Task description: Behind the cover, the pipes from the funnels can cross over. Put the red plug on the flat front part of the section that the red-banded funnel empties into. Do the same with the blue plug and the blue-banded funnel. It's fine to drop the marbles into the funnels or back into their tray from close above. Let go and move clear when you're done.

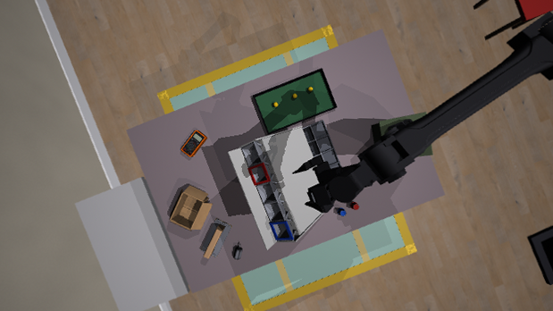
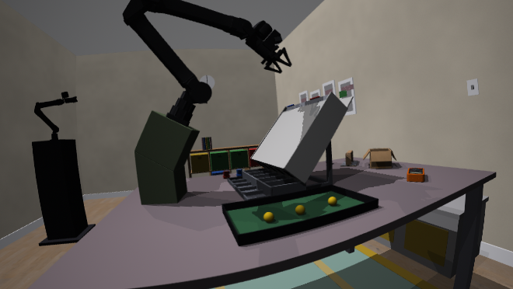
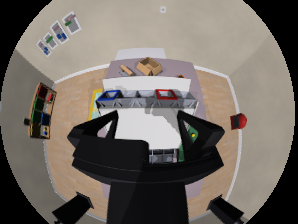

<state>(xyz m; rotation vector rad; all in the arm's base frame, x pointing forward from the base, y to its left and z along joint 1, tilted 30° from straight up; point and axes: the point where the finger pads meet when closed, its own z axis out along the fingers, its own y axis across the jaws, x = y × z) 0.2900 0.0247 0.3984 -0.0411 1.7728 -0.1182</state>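
Note:
My open, empty gripper (image 1: 301, 189) (image 2: 284, 68) (image 3: 148, 114) hangs high above the white sloping cover (image 1: 290, 155) (image 2: 281, 136) (image 3: 145, 125). The red-banded funnel (image 1: 252, 176) (image 2: 315, 98) (image 3: 166, 90) and blue-banded funnel (image 1: 281, 222) (image 2: 291, 106) (image 3: 111, 91) are in the row along its top, the blue one at an end. A red plug (image 1: 355, 206) (image 2: 226, 174) and a blue plug (image 1: 342, 212) (image 2: 239, 172) stand on the table beside the grey sections (image 1: 326, 143) (image 2: 277, 188) (image 3: 162, 156). Three yellow marbles (image 1: 295, 95) (image 2: 300, 210) lie apart in the green tray (image 1: 287, 119) (image 2: 295, 226).
An orange multimeter (image 1: 194, 143) (image 2: 416, 175), an open cardboard box (image 1: 190, 208) (image 2: 380, 158) (image 3: 148, 66) and a small dark object (image 1: 237, 252) lie beyond the cover, on the funnel side. The arm's green base (image 2: 163, 163) stands on the opposite side of the table.

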